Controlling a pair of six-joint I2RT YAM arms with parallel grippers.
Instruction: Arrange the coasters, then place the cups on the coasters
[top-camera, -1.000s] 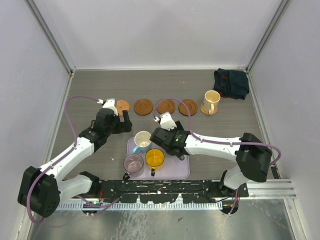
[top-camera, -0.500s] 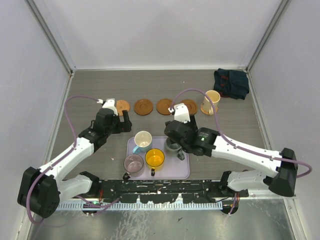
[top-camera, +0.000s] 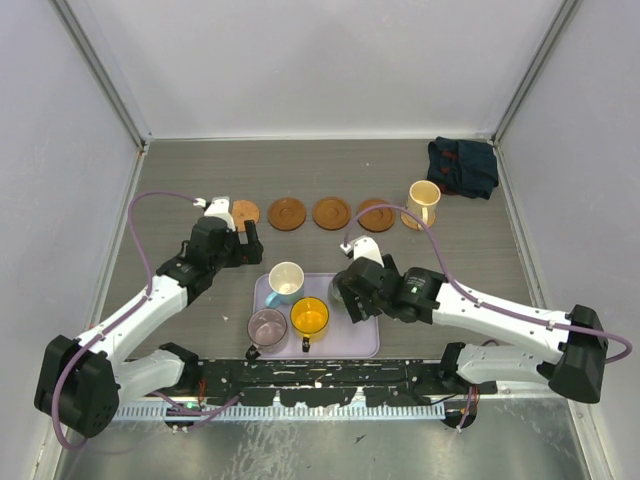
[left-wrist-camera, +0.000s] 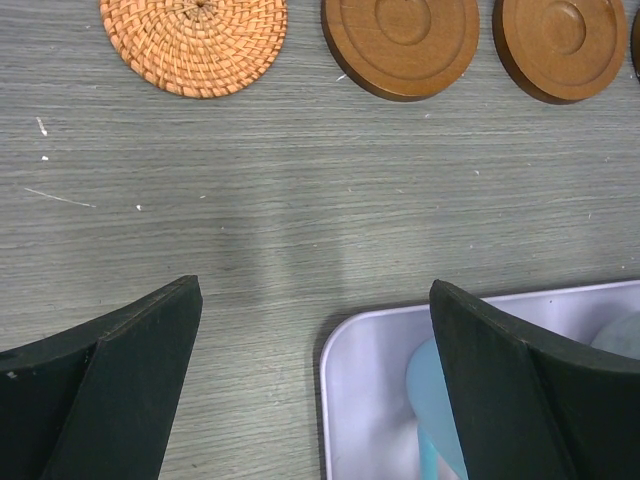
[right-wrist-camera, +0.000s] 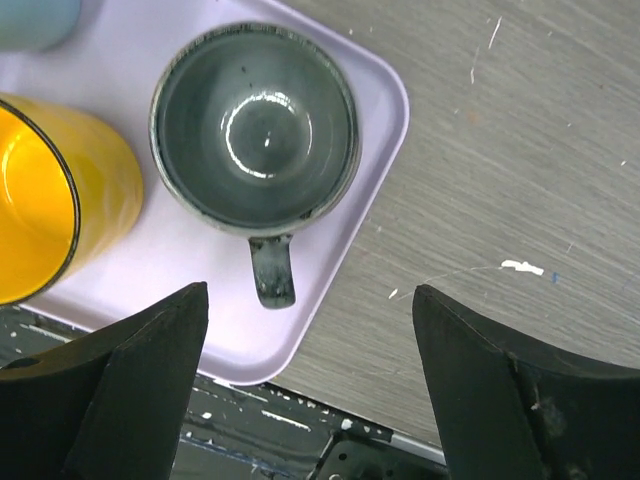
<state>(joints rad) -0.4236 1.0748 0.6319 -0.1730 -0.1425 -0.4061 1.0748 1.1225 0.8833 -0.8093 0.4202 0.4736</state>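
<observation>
Four coasters lie in a row at the back: a woven one (top-camera: 244, 212) and three wooden ones (top-camera: 287, 213), (top-camera: 331, 212), (top-camera: 376, 214). A fifth coaster (top-camera: 410, 221) sits under the cream cup (top-camera: 424, 198). On the lavender tray (top-camera: 360, 340) stand the white-and-blue cup (top-camera: 286, 280), the purple cup (top-camera: 267, 326) and the orange cup (top-camera: 309, 316). The grey-green cup (right-wrist-camera: 255, 125) is on the tray's right side, its handle toward my right gripper (right-wrist-camera: 310, 295), which hovers open above it. My left gripper (left-wrist-camera: 312, 290) is open and empty over the table just off the tray's far-left corner (left-wrist-camera: 345, 370).
A dark folded cloth (top-camera: 463, 165) lies in the back right corner. White walls close in the table on three sides. The arms' base rail (top-camera: 330, 385) runs just beyond the tray's near edge.
The right arm swung its elbow out to the right and its gripper drew back over the tray's right side with jaws spread wider. The left arm has not moved.
</observation>
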